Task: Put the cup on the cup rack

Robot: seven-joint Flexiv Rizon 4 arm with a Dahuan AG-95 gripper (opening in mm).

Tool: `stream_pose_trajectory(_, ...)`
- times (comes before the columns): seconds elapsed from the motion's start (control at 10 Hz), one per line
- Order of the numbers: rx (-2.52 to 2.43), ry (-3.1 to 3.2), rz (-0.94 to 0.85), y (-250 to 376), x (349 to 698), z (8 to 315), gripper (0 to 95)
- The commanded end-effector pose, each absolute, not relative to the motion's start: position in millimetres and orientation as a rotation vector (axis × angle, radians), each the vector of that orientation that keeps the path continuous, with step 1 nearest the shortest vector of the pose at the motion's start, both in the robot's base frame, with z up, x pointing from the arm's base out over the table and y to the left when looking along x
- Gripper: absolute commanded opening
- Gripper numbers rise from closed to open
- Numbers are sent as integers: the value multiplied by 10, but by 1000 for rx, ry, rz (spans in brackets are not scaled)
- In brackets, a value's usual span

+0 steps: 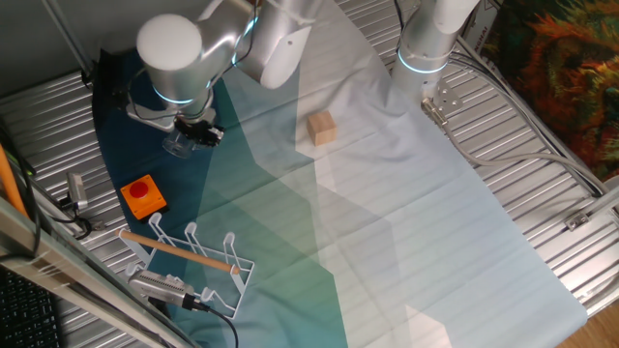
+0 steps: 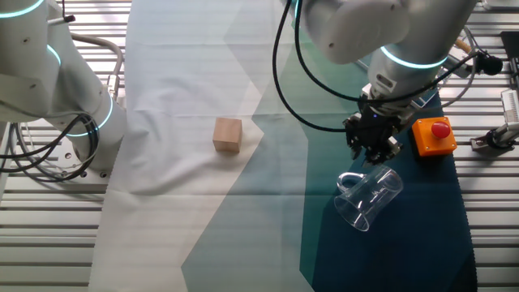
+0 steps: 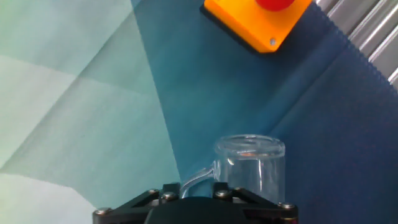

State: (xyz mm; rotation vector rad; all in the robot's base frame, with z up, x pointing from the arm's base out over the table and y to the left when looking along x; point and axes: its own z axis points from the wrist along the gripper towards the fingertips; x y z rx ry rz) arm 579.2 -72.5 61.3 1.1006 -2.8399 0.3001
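The clear cup [image 2: 371,199] lies on its side on the dark blue cloth, handle toward the wooden cube. My gripper [image 2: 373,154] hangs just above it, apart from it. In the hand view the cup [image 3: 250,167] sits right ahead, and its handle curves into the gap of the gripper [image 3: 194,190], whose jaws stand a little apart with nothing clamped. In one fixed view the gripper [image 1: 198,135] hides most of the cup [image 1: 177,147]. The white wire cup rack [image 1: 193,259] with its wooden rod stands at the table's near left edge.
An orange block with a red button [image 2: 432,135] [image 1: 143,196] sits close beside the cup, between it and the rack. A tan wooden cube [image 2: 228,135] rests on the pale cloth. A second arm's base [image 1: 424,48] stands at the far side. A silver camera [image 1: 160,286] lies by the rack.
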Motion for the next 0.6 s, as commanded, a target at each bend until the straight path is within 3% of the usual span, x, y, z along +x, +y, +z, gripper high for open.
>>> stream_pose_trajectory(0.1, 1113, -2837, 311, -736, 5803, 582, 190)
stream_pose_trajectory(0.6, 1164, -2829, 359, -773, 5835, 442, 190)
